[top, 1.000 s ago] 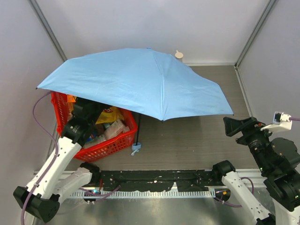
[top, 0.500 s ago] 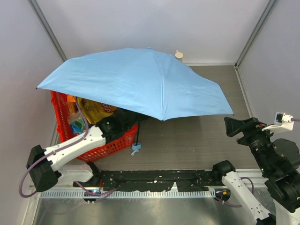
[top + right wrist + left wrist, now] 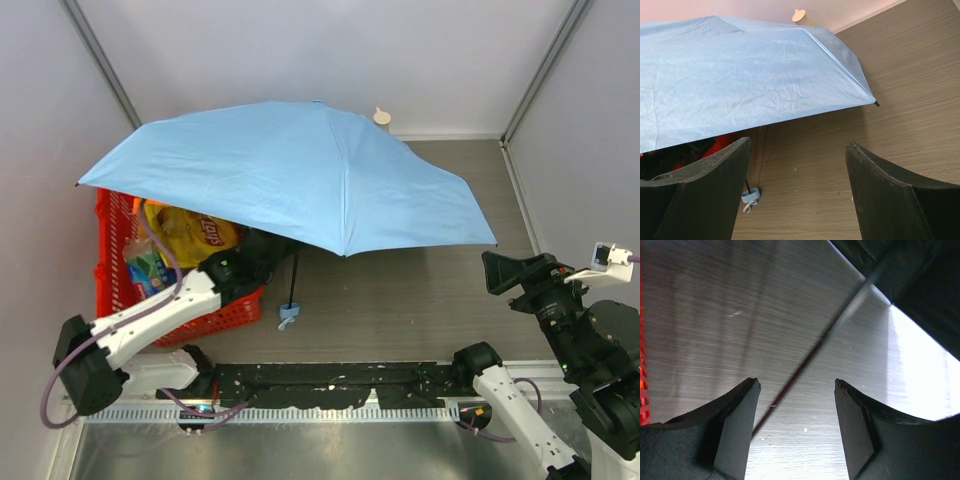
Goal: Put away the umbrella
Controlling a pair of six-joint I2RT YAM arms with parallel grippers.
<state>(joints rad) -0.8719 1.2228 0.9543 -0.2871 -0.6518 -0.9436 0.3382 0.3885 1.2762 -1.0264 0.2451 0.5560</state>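
Blue cloth spreads wide where the umbrella (image 3: 300, 170) stands open in the middle of the brown tabletop (image 3: 420, 300). Its thin black shaft (image 3: 293, 275) goes down to a little light-blue handle (image 3: 289, 316) that rests on the tabletop at about 6 o'clock under the cloth. At 8 o'clock a red basket (image 3: 108, 250) sits partly under the umbrella's edge, with a yellow snack bag (image 3: 185, 232) inside. The left arm (image 3: 150, 320) reaches in under the cloth, right by the basket. The left jaws are open, and a thin dark rod (image 3: 805, 360) slants across the gap between them, not pinched. The right arm (image 3: 560, 320) is at 4 o'clock, well apart from the umbrella. The right jaws are wide open and hold nothing.
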